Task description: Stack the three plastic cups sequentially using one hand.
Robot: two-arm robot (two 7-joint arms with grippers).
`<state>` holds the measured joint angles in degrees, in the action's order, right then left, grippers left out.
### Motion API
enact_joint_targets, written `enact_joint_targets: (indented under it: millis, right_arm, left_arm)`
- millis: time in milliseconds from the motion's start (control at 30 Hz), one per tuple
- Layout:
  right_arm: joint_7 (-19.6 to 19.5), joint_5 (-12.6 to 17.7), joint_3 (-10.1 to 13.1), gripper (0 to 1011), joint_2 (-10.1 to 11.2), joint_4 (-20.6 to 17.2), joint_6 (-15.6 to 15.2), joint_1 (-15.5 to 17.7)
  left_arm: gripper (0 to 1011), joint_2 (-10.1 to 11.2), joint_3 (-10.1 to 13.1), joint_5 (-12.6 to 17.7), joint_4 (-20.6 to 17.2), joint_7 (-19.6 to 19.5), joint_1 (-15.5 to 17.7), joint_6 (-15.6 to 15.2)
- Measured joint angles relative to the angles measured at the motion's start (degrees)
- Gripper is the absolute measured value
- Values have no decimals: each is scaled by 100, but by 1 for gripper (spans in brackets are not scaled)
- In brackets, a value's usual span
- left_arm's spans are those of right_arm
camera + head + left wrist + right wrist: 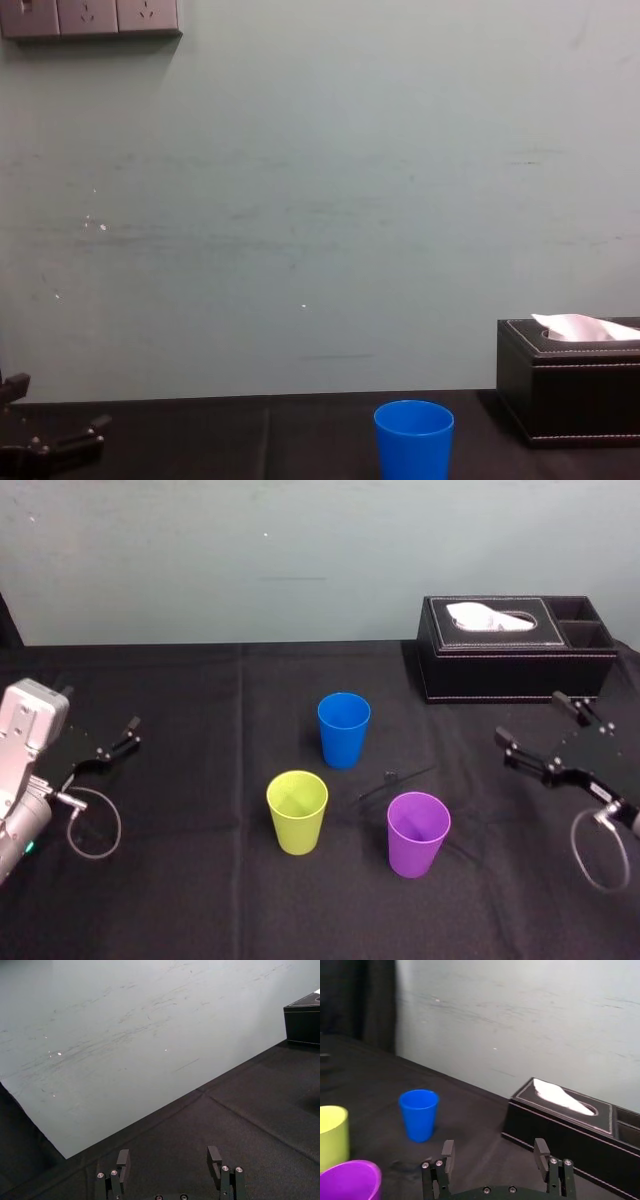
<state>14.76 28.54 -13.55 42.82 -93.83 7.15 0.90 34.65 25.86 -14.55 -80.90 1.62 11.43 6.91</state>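
I read my left gripper (118,738) at the left of the black cloth (200,900), fingers apart, gripping nothing. Right gripper (530,717) is also apart, just before the tissue box (515,670). Between them, upright and unstacked: blue cup (343,730) farthest, yellow-green cup (297,812) near-left, purple cup (418,834) near-right.

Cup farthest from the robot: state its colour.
The cup is bright blue, clearest in the head view.
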Motion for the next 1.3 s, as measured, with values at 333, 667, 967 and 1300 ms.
enact_joint_targets:
  millis: [333, 667, 967, 1300]
  right_arm:
    - [665, 311, 362, 1003, 371, -383, 231, 647]
    - [1024, 270, 493, 1003, 492, -509, 373, 1077]
    - [1226, 40, 396, 1002, 396, -454, 371, 1155]
    - [1437, -156, 237, 1003, 200, -319, 255, 1020]
  left_arm:
    - [1010, 0, 0, 0, 0, 0, 0, 0]
    - [1010, 0, 0, 0, 0, 0, 0, 0]
    - [1010, 0, 0, 0, 0, 0, 0, 0]
    - [1010, 0, 0, 0, 0, 0, 0, 0]
